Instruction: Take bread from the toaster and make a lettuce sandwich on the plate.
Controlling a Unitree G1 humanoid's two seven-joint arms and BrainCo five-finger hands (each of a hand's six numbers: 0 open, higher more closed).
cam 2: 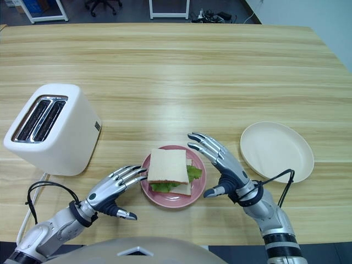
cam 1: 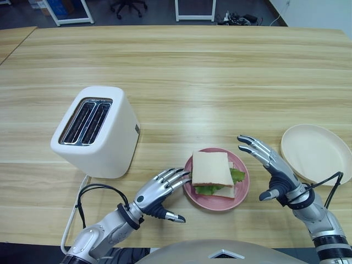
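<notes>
On the left of the tabletop (cam 1: 192,82) stands the white toaster (cam 1: 96,132). Near the front edge, the left hand (cam 1: 159,192) lies with fingers straight and loosely spread, holding nothing, its tips at the left rim of the pink plate (cam 1: 217,204). On that plate sits the sandwich (cam 1: 212,170), 2 slices with lettuce (cam 1: 237,176) showing between them. Just right of it, the right hand (cam 1: 272,170) is spread and holds nothing. A cream plate (cam 1: 313,154) lies near the right edge.

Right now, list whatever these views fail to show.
Toaster: in both views the slots are dark inside, so any remaining bread cannot be told.
Sandwich: its top slice hides most of the lettuce and lower slice.
Toaster's cord: the left arm covers its end near the bottom edge.
</notes>
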